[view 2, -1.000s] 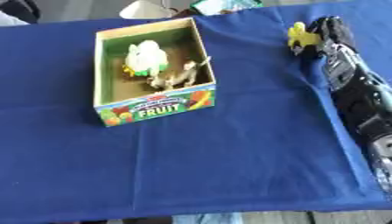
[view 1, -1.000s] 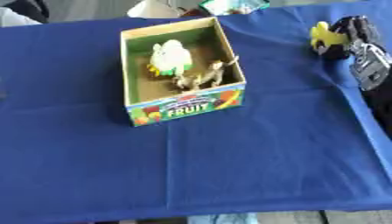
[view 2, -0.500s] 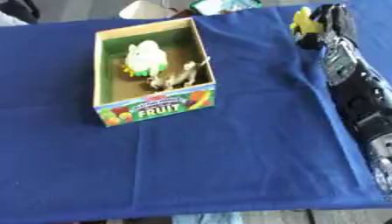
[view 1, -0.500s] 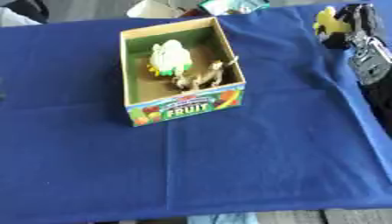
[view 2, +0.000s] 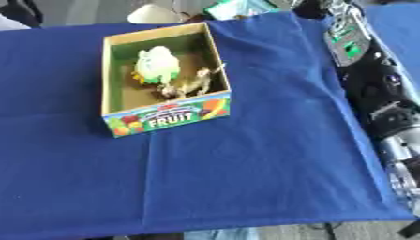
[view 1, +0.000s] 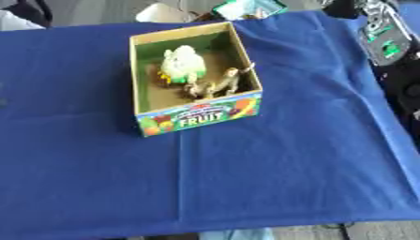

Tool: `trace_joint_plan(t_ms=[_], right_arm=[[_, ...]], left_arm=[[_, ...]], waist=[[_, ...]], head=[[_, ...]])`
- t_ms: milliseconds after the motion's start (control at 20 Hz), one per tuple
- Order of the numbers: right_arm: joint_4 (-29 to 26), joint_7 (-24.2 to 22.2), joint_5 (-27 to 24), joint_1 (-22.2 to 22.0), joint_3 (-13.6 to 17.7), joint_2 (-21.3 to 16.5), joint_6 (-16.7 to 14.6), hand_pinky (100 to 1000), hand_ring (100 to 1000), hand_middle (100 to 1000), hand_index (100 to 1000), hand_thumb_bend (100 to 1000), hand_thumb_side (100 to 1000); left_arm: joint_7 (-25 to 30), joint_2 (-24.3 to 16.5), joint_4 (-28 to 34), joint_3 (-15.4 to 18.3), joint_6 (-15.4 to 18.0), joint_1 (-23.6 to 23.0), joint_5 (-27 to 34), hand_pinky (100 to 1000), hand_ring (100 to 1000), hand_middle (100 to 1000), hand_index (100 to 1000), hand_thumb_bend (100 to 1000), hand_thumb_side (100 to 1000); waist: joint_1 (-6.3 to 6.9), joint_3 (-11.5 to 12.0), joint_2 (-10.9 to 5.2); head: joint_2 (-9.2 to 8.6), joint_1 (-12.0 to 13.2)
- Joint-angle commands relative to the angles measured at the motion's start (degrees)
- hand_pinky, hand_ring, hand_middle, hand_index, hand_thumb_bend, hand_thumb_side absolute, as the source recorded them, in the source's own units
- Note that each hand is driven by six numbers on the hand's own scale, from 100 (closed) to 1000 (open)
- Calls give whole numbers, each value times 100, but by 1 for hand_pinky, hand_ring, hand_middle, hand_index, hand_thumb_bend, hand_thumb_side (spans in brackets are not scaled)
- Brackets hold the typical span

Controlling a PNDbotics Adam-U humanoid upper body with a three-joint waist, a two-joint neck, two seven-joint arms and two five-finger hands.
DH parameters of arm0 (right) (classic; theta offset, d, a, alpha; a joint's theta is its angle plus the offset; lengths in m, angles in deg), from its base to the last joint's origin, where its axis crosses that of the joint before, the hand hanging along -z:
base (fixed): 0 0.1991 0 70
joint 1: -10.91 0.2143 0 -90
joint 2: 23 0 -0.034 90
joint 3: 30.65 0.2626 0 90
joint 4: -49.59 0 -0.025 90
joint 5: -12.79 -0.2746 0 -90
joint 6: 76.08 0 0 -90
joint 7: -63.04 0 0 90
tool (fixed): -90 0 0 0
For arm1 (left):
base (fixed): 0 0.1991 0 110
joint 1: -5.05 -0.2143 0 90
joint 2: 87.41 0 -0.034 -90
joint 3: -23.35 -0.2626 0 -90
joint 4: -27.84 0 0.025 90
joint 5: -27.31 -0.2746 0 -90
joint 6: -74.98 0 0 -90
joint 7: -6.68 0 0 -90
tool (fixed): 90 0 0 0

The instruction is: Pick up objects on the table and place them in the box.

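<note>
A cardboard box [view 1: 199, 114] with FRUIT printed on its front stands open on the blue tablecloth [view 1: 246, 173], left of centre. Inside it lie a white and green soft toy [view 1: 182, 63] and a tan animal figure [view 1: 220, 83] against the right wall. My right arm [view 2: 373, 89] runs along the table's right edge. My right hand [view 2: 313, 6] shows only as a dark shape cut off by the top edge, far behind and right of the box. Nothing it may hold is visible. My left hand is out of sight.
Beyond the table's far edge lie a teal and white packet [view 1: 246, 8] and a pale rounded thing [view 1: 160, 11]. The cloth's front edge [view 1: 246, 222] runs along the bottom. Blue cloth stretches in front of and beside the box.
My right hand, which held a yellow thing at the table's far right, has moved up and away to the top edge. The yellow thing has passed out of view. The box has not moved.
</note>
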Motion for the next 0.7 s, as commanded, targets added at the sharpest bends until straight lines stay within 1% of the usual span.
trace_joint_plan(t_ms=[50,200,400,700], right_arm=[[-377,-287,67,222,-237,123,-207,364,176,191,357,100,100],[-638,-584,113,322,-524,406,-466,366,176,193,358,100,100],[-900,-955,151,393,-853,779,-724,373,180,194,359,100,100],[-1003,-1399,325,392,-1217,1343,-1043,381,184,196,361,100,100]], left_arm=[[-4,-80,92,16,9,30,24,549,644,658,782,308,614],[10,-72,87,5,13,26,29,549,644,658,782,309,614],[27,-60,82,-13,17,29,41,549,645,658,782,309,613],[48,-36,80,-35,23,41,62,548,644,657,782,309,613]], waist=[[-5,10,-121],[10,27,-129],[27,61,-131],[49,115,-123]], head=[[-20,-42],[-10,-80],[-5,-127],[-7,-186]])
